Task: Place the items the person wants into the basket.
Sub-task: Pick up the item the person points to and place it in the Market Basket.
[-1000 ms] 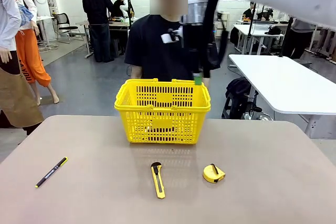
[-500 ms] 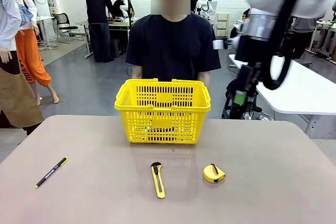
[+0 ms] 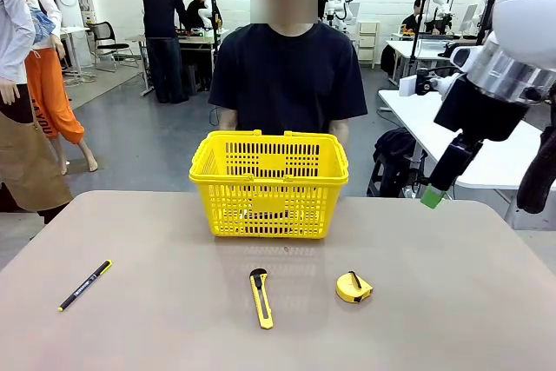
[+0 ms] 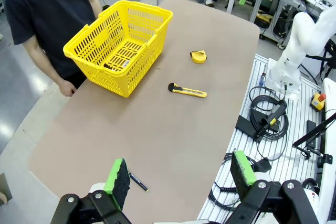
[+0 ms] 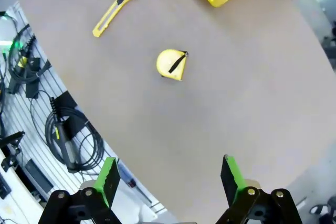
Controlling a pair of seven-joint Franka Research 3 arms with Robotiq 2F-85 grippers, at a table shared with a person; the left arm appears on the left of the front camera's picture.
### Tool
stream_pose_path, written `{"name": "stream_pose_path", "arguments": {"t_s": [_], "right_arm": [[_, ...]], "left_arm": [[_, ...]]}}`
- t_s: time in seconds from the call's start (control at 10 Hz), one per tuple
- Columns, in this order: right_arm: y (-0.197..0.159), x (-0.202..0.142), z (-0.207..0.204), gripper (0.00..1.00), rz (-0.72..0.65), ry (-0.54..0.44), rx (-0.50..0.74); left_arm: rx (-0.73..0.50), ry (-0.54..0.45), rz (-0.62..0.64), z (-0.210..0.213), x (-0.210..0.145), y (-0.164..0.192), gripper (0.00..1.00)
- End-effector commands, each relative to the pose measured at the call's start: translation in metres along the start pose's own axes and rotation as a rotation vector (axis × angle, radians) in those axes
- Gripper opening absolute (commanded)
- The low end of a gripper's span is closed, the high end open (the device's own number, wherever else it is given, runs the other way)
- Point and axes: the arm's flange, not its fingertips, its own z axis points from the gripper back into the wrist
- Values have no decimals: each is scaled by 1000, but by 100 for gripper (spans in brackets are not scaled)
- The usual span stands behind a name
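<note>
The yellow basket (image 3: 269, 184) stands at the table's far middle, with the person (image 3: 287, 76) in a dark T-shirt right behind it. In the left wrist view a small white and black item (image 4: 118, 64) lies on the floor of the basket (image 4: 137, 18). The yellow tape measure (image 3: 354, 287) rests on the table in front of the basket, to the right. My right gripper (image 3: 434, 193) hangs open in the air over the table's near right. From above, the tape measure (image 5: 171, 64) lies well beyond the open right gripper (image 5: 169, 179). My left gripper (image 4: 180, 174) is open, high above the table's near left.
A yellow utility knife (image 3: 261, 298) lies left of the tape measure, near the front. A black pen (image 3: 84, 285) lies at the near left. Cables and an arm base (image 4: 294, 56) sit beyond the table's near edge. Other tables and people are farther back.
My right arm has swung from above the basket out to the right and come lower, its gripper staying open. The items on the table have not moved.
</note>
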Motion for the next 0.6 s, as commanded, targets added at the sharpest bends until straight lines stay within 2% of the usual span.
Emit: {"name": "stream_pose_path", "arguments": {"t_s": [0.0, 0.5], "right_arm": [[1, -9, 5, 100, -8, 1, 6], [-2, -4, 6, 100, -2, -13, 11]], "left_arm": [[6, 1, -2, -1, 0, 0, 100], [6, 1, -2, -1, 0, 0, 100]]}}
